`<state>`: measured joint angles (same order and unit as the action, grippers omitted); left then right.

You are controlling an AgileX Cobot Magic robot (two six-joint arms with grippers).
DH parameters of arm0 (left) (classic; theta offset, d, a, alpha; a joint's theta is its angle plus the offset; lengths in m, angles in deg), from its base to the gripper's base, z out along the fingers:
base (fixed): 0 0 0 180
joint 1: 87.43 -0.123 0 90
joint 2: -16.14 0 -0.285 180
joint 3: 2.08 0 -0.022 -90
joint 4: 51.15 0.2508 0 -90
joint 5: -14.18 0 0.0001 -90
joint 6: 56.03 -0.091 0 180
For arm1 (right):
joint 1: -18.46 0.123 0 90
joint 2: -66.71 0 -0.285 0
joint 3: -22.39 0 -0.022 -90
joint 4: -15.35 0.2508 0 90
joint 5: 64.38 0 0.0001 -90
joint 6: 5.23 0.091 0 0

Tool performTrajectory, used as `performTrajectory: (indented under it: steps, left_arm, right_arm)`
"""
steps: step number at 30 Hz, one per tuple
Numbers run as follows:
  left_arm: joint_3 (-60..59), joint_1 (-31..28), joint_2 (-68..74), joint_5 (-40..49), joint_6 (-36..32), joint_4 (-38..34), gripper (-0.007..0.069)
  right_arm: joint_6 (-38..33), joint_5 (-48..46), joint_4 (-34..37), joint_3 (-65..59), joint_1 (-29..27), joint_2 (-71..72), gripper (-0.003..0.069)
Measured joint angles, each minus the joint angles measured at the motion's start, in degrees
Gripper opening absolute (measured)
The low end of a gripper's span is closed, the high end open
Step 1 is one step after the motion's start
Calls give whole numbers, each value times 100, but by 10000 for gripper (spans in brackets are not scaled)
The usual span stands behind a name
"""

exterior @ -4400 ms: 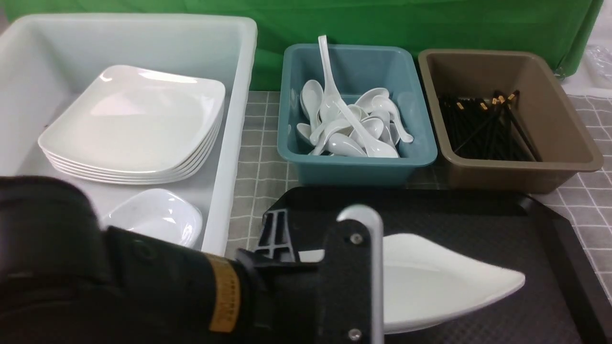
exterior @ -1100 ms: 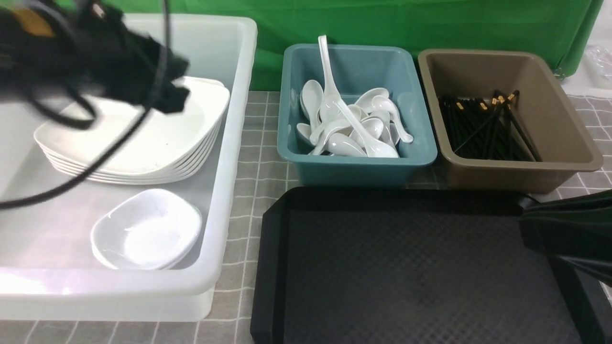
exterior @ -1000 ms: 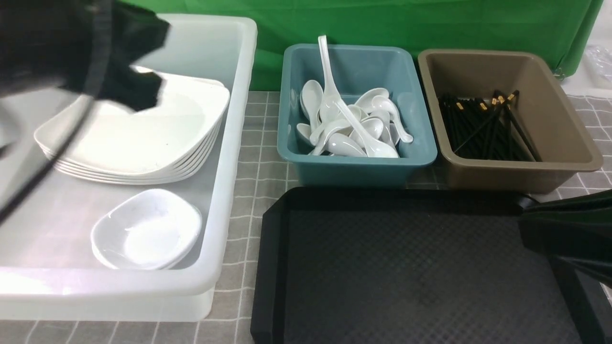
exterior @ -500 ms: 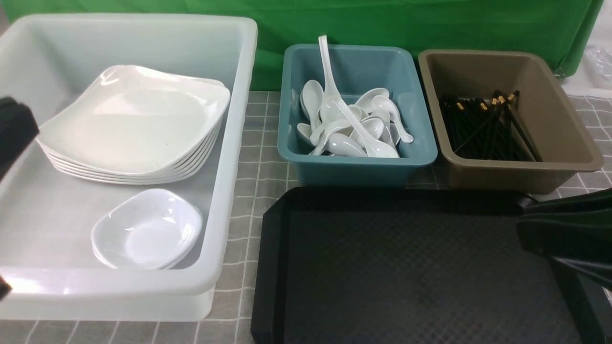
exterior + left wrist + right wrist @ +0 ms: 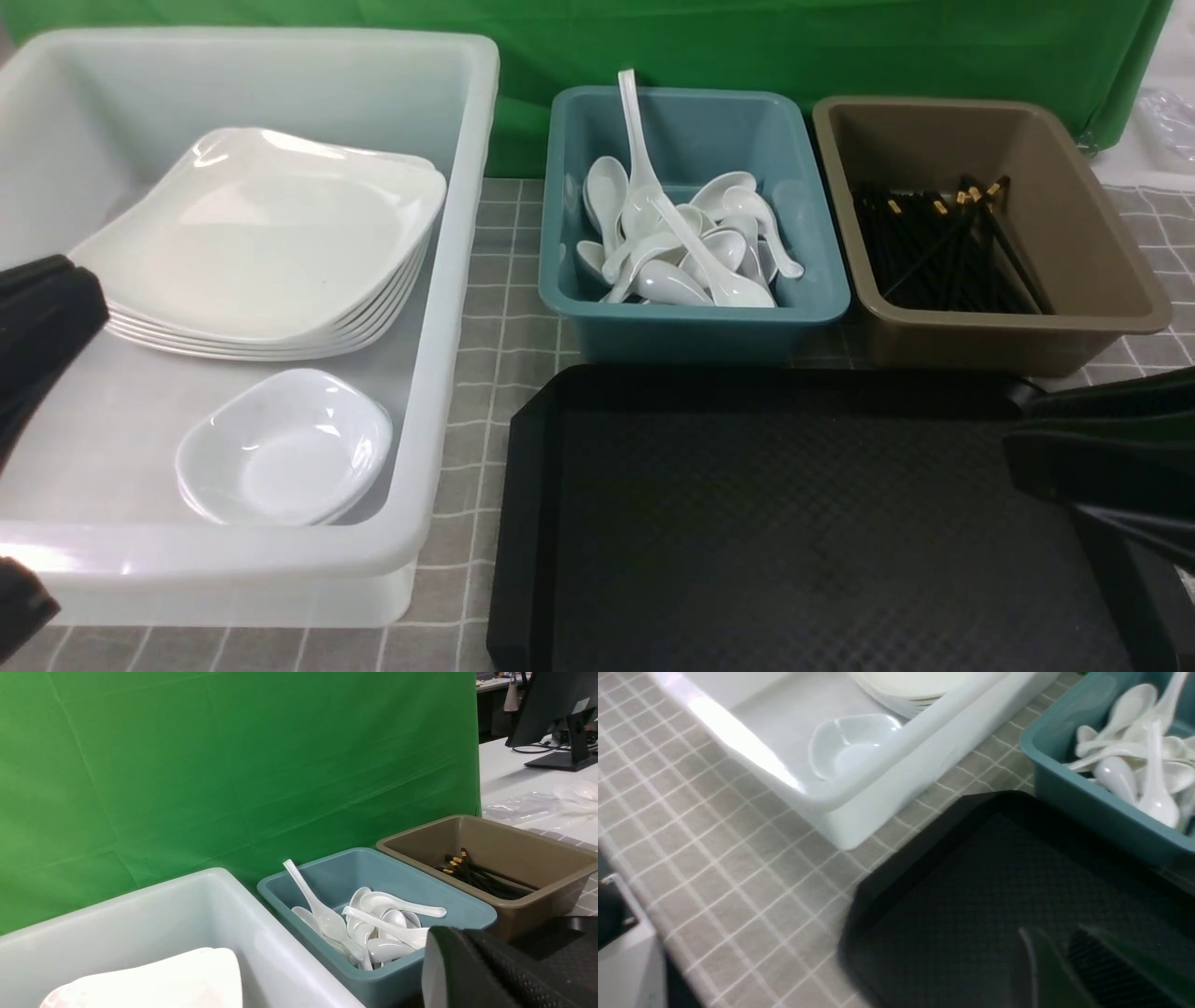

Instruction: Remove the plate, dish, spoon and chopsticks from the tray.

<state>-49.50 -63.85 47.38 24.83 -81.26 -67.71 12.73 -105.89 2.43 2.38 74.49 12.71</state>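
The black tray point(image 5: 794, 523) is bare. The plate point(image 5: 271, 243) lies on top of a stack of like plates in the white tub point(image 5: 453, 280). In front of that stack, in the same tub, sits the dish point(image 5: 285, 448). White spoons point(image 5: 686, 247) are heaped in the teal tub point(image 5: 691, 327), and black chopsticks point(image 5: 943, 243) lie in the brown tub point(image 5: 1008, 341). My left gripper point(image 5: 89, 303) is shut and empty at the tub's left side. Over the tray's right edge my right gripper point(image 5: 1013, 448) holds nothing, its jaws slightly apart.
The three tubs stand in a row behind and left of the tray on a grey checked cloth point(image 5: 504, 327). A green backdrop point(image 5: 747, 47) closes the far side. A monitor point(image 5: 556, 714) stands on a white table far off.
The plate, held over the tray earlier, now rests on the stack. My left arm has drawn back from over the plates to the left edge. The right gripper has edged slightly left.
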Motion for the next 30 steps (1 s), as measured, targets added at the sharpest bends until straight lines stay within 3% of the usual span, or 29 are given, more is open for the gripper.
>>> performTrajectory:
  steps: [2, 4, 14, 18, 25, 30]
  left_arm:
    - [0, 0, 4, 6, 0, 13, 10]
    - [0, 0, 6, 14, -5, 27, 10]
    - [-4, 0, 11, 19, -5, 43, 10]
    - [-4, 0, 11, 19, -5, 43, 10]
    - [-4, 0, 11, 19, -5, 49, 10]
    - [-4, 0, 11, 36, -5, 64, 10]
  right_arm:
    - [-254, 144, -14, -91, -359, 56, 136]
    - [-599, 643, 9, -521, -1206, 328, 134]
    - [-723, 2582, 19, -3517, -4240, 2717, 63]
    - [-723, 2637, 95, -4546, -4983, 3690, 20]
    - [-702, 2678, 117, -5625, -5249, 4562, 18]
    - [-684, 2758, 223, -5754, -5254, 4612, 18]
